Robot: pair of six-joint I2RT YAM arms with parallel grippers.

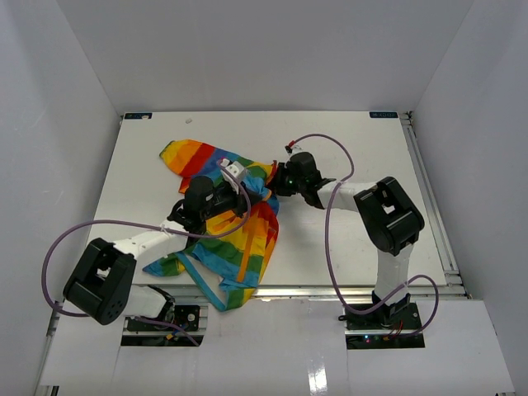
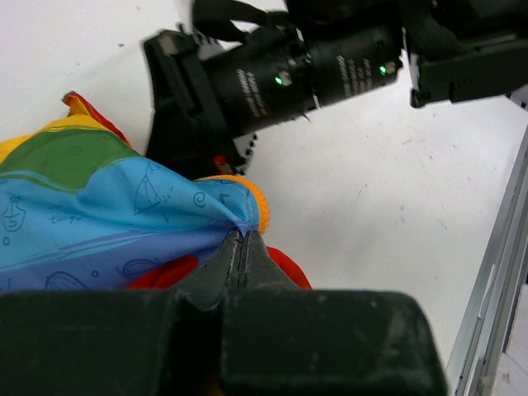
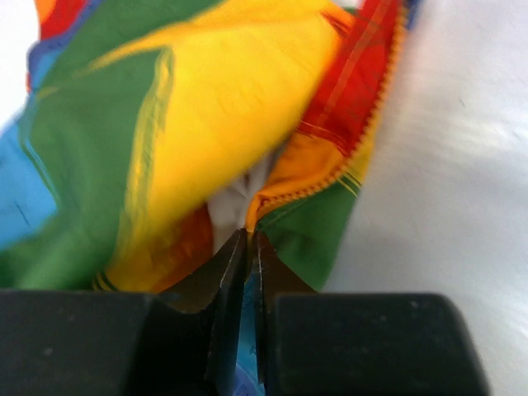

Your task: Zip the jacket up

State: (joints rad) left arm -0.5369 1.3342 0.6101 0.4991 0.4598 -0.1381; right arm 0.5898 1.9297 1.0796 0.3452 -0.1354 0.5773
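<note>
Jacket [image 1: 239,243] is on the white table [image 1: 355,140], left of centre. It runs from a far-left lobe down to the near edge, crumpled rather than flat, between the two arms.

Left gripper [image 2: 243,241]: the black fingers are pressed together at the tips and pinch a fold of the jacket. The fold is the blue stripe where it meets an orange hem.

Right gripper [image 3: 247,235]: the fingers are almost together with only a thin slit. Fabric sits in the slit and the orange edge converges right at the tips, so I read it as a grip on the jacket.

In the top view the two grippers are close together, at the jacket's far-right part.

Materials and shapes:
- Jacket is thin, soft woven cloth that drapes and puckers at both pinch points. It has broad red, orange, yellow, green and blue stripes.
- Blue stripe [image 2: 99,206] carries a faint line-doodle print.
- Zipper tape [image 3: 378,115] is orange with a fine toothed edge, running along the red/green panel.
- White lining [image 3: 224,210] shows in the gap just above the right fingertips.
- Light-blue trim [image 1: 202,276] forms a narrow band along the near hem.
- Table is matte white, smooth and lightly scuffed, with a metal rail [image 1: 431,198] along its right side.
- Purple cables [image 1: 328,223] loop off both arms.
</note>
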